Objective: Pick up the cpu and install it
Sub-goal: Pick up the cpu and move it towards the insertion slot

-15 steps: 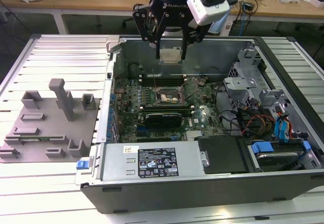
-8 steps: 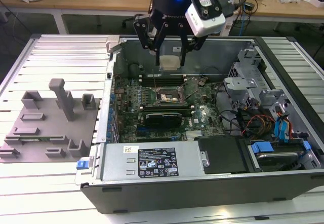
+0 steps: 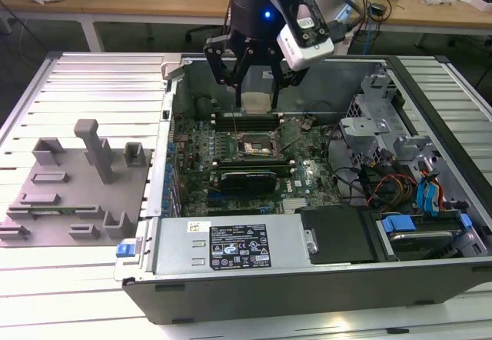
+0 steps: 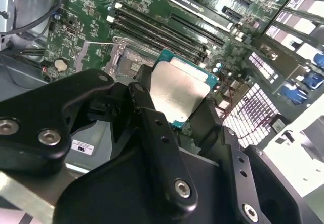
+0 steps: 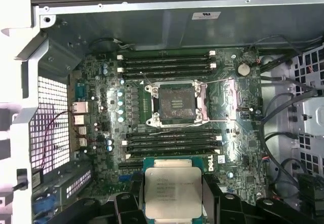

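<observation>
The cpu (image 3: pixel 257 102), a small square chip with a silvery top and green edge, hangs in my gripper (image 3: pixel 257 94), which is shut on two of its opposite sides. It is held flat above the motherboard (image 3: pixel 300 167) inside the open computer case (image 3: pixel 307 278), over the memory slots just behind the open socket (image 3: pixel 254 146). In the first wrist view the cpu (image 5: pixel 172 189) is offset from the bare socket (image 5: pixel 175 102), with black fingers (image 5: pixel 218 201) beside it. The second wrist view shows the cpu (image 4: pixel 178 88) between the fingers (image 4: pixel 148 107), partly over the socket frame (image 4: pixel 126 59).
A grey fixture plate (image 3: pixel 77 190) with upright blocks lies on the exterior view's left of the case. Inside the case are a black card (image 3: pixel 246 178), a power supply (image 3: pixel 231 249), a drive cage (image 3: pixel 380 128) and loose cables (image 3: pixel 377 186). The case's back wall (image 5: pixel 167 29) stands close behind the board.
</observation>
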`<state>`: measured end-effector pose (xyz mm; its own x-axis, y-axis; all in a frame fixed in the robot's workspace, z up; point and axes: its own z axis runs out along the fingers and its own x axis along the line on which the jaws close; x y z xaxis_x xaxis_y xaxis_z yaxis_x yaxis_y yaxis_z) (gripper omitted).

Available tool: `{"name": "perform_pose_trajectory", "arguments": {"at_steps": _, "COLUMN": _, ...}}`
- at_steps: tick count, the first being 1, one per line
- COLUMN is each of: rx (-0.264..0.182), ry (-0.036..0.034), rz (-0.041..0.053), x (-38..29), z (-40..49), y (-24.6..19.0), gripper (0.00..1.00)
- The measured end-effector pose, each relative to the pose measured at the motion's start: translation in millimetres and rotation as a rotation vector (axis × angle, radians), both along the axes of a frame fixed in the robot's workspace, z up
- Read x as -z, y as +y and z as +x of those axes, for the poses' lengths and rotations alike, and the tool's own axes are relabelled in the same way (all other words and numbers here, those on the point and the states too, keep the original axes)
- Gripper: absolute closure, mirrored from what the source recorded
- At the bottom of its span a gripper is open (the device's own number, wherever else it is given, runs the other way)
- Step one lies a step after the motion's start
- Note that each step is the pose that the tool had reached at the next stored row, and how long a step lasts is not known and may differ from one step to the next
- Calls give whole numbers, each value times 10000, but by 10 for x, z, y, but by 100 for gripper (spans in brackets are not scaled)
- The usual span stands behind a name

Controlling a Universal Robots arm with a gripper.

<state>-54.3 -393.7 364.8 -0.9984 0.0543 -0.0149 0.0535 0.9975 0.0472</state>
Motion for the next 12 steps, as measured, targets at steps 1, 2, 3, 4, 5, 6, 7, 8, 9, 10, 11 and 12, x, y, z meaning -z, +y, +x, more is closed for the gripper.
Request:
{"name": "perform_pose_trajectory", "arguments": {"at_steps": 1, "rx": -1, "ry": 0, "rz": 1, "x": 34, "z": 0, "y": 17, "gripper": 45}}
{"name": "perform_pose_trajectory", "arguments": {"at_steps": 2, "rx": 0, "ry": 3, "rz": 1, "x": 67, "z": 0, "y": 36, "gripper": 45}}
{"name": "perform_pose_trajectory", "arguments": {"at_steps": 3, "rx": 0, "ry": 6, "rz": 1, "x": 89, "z": 0, "y": 52, "gripper": 45}}
{"name": "perform_pose_trajectory", "arguments": {"at_steps": 4, "rx": 0, "ry": 10, "rz": 0, "x": 111, "z": 0, "y": 68, "gripper": 45}}
{"name": "perform_pose_trajectory", "arguments": {"at_steps": 5, "rx": 0, "ry": 14, "rz": 1, "x": 146, "z": 0, "y": 93, "gripper": 45}}
{"name": "perform_pose_trajectory", "arguments": {"at_steps": 6, "rx": 0, "ry": 15, "rz": 2, "x": 169, "z": 1, "y": 108, "gripper": 45}}
{"name": "perform_pose_trajectory", "arguments": {"at_steps": 7, "rx": -1, "ry": 17, "rz": 1, "x": 184, "z": 1, "y": 119, "gripper": 45}}
{"name": "perform_pose_trajectory", "arguments": {"at_steps": 8, "rx": 0, "ry": 18, "rz": 2, "x": 221, "z": 6, "y": 148, "gripper": 45}}
{"name": "perform_pose_trajectory", "arguments": {"at_steps": 9, "rx": 0, "ry": 20, "rz": 2, "x": 246, "z": 11, "y": 173, "gripper": 45}}
{"name": "perform_pose_trajectory", "arguments": {"at_steps": 10, "rx": -1, "ry": 26, "rz": -1, "x": 273, "z": 18, "y": 211, "gripper": 45}}
{"name": "perform_pose_trajectory", "arguments": {"at_steps": 11, "rx": -1, "ry": 29, "rz": 1, "x": 287, "z": 22, "y": 227, "gripper": 45}}
{"name": "perform_pose_trajectory", "arguments": {"at_steps": 12, "rx": 0, "ry": 31, "rz": 1, "x": 303, "z": 26, "y": 246, "gripper": 45}}
